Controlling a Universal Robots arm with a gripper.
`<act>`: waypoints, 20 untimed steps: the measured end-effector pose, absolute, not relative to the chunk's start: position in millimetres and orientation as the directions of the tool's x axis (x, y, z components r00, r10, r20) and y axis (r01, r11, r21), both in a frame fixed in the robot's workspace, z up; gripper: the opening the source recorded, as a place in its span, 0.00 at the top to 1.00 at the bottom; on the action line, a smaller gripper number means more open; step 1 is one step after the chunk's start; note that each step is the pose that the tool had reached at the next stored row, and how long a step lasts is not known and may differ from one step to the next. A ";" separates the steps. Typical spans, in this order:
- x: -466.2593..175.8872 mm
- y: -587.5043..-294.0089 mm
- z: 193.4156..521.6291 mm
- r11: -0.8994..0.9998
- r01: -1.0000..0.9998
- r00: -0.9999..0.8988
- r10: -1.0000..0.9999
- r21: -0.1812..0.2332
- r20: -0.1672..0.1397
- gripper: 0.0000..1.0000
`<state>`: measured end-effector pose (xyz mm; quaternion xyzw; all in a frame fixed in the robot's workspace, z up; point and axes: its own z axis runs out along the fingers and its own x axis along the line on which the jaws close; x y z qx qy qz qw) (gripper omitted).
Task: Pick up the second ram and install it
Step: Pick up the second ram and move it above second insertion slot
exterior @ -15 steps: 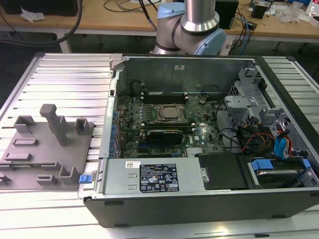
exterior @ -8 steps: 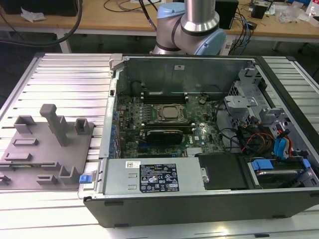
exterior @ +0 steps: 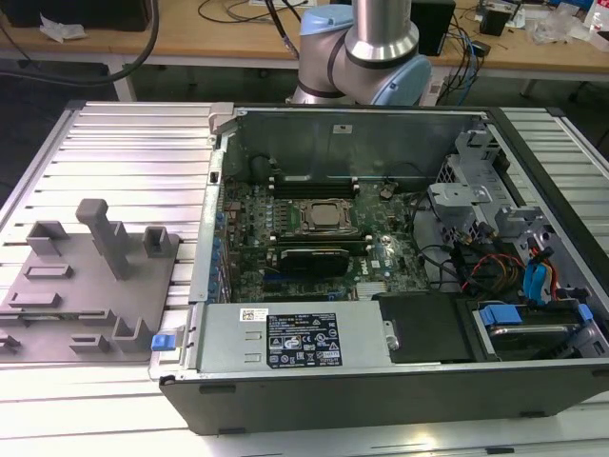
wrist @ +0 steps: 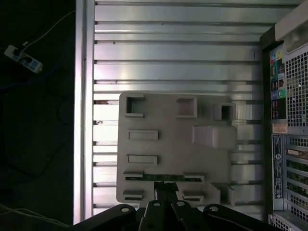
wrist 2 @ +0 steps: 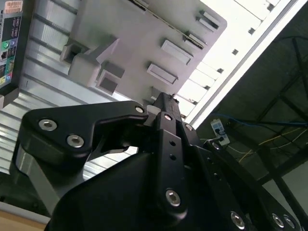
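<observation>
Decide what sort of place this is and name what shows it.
Probably a robotics lab or workshop: a robot arm stands by an opened computer case on a slotted metal table, with cable-strewn wooden benches beyond.

Black gripper (wrist 2: pixel 164 99) near the grey slotted fixture (wrist 2: pixel 144 29) on a ribbed metal table (wrist 2: pixel 43 91)

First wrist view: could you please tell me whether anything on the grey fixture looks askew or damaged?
Nothing stands out. The grey fixture lies flat and square to the slatted table, and the ram stick sits straight between its end holders, with the gripper close beside it.
</observation>
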<state>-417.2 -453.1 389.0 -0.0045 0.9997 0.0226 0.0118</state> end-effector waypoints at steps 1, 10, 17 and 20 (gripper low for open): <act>-417.2 -453.1 388.9 0.999 -0.024 -0.999 -0.022 0.045 -0.024 0.89; -417.2 -453.1 389.0 0.983 -0.177 -0.984 -0.176 0.045 -0.024 0.89; -417.2 -453.0 389.0 0.952 -0.302 -0.953 -0.302 0.045 -0.024 0.89; -417.2 -453.1 388.9 0.941 -0.337 -0.942 -0.336 0.045 -0.024 0.89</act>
